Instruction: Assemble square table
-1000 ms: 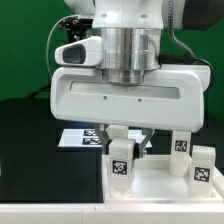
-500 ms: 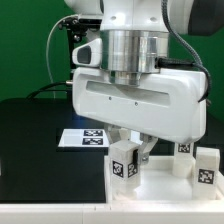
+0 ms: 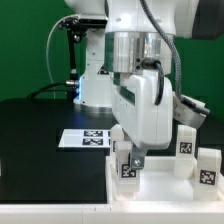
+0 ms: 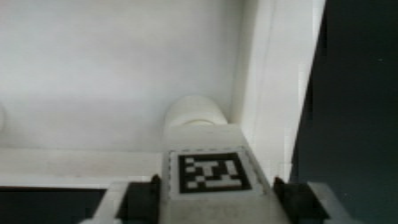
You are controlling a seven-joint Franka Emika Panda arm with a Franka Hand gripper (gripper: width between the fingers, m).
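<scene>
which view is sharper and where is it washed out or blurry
Exterior view: mostly sharp, tags on the marker board legible; the white arm is bright, with little surface detail. Wrist view: soft overall, the square panel nearly featureless white, yet the tag on the leg in the tool stays readable.

Leg [image 3: 127,165] stands on the panel [image 3: 160,187] — marker board [image 3: 85,138] lies behind, exterior view's left.
</scene>
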